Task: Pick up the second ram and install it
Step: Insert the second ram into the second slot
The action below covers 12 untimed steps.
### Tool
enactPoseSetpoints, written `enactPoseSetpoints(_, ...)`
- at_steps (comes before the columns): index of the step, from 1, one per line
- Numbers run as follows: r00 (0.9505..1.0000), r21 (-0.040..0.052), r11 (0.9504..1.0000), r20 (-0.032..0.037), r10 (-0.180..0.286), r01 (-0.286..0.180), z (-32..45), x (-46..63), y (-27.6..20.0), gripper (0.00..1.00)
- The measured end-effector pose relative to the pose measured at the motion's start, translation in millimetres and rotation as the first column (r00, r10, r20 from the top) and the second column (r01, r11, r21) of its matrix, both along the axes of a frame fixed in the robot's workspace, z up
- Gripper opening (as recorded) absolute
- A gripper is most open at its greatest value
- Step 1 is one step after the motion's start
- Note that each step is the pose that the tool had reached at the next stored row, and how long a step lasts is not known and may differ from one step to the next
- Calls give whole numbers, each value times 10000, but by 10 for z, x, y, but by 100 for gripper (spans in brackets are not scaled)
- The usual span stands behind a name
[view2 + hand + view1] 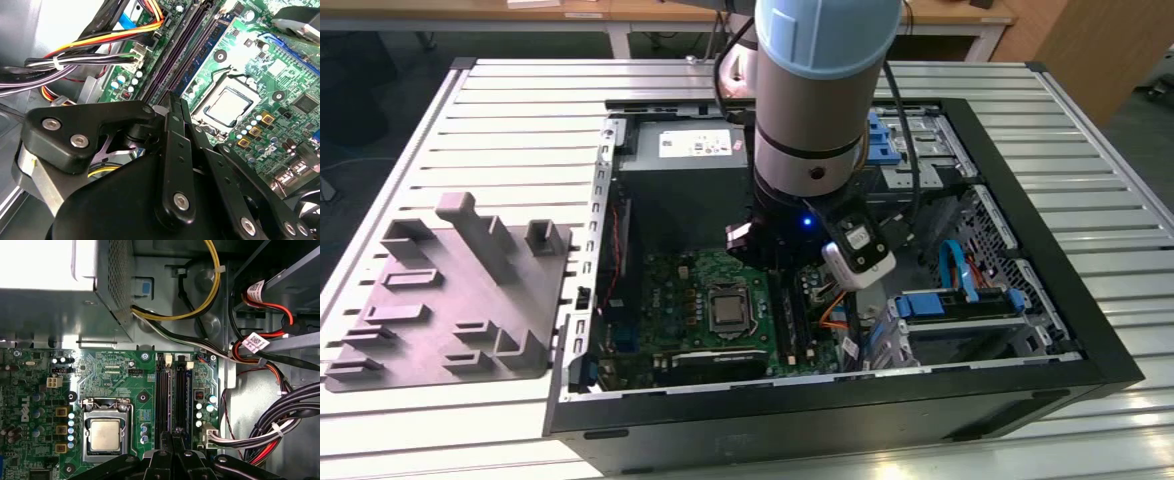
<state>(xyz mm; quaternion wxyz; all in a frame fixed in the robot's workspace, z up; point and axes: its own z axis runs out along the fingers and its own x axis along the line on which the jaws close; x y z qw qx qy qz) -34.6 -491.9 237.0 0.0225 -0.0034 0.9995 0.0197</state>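
My gripper (771, 258) reaches down into the open computer case, over the memory slots (171, 395) of the green motherboard (670, 285). In both wrist views its black fingers (174, 436) lie together, shut, tips at the near end of the slots. In the second wrist view a long blue-green ram stick (204, 50) with dark chips stands in the slot on the processor side, running away from the gripper (175, 102). I cannot tell whether the tips touch it. Nothing sticks out from between the fingers.
A grey plastic tray (454, 290) with upright tabs lies on the slatted table at the exterior view's left. Inside the case are the processor (105, 435), the power supply (680, 170), and cable bundles (280, 430) beside the slots. Drive bays (961, 300) fill the exterior view's right.
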Motion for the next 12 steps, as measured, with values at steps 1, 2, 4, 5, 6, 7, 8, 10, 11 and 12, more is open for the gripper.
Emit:
enactPoseSetpoints(1,10000,-1,10000,0,0,0,0,0,0,11)
enactPoseSetpoints(2,10000,0,10000,0,0,0,0,0,0,11)
enactPoseSetpoints(4,10000,5,10000,1,0,0,-5,-1,-1,11)
enactPoseSetpoints(5,10000,4,10000,1,0,0,-7,-1,-1,11)
enactPoseSetpoints(6,10000,2,10000,0,0,0,-8,-1,-1,11)
enactPoseSetpoints(7,10000,3,10000,1,0,0,-12,-1,-1,11)
enactPoseSetpoints(8,10000,4,10000,1,0,0,-17,-2,-3,11)
enactPoseSetpoints(10,10000,3,10000,1,-2,2,-21,-3,-10,11)
enactPoseSetpoints(11,10000,2,10000,0,-2,2,-22,-2,-10,11)
enactPoseSetpoints(12,10000,2,10000,0,-1,1,-25,-2,-10,11)
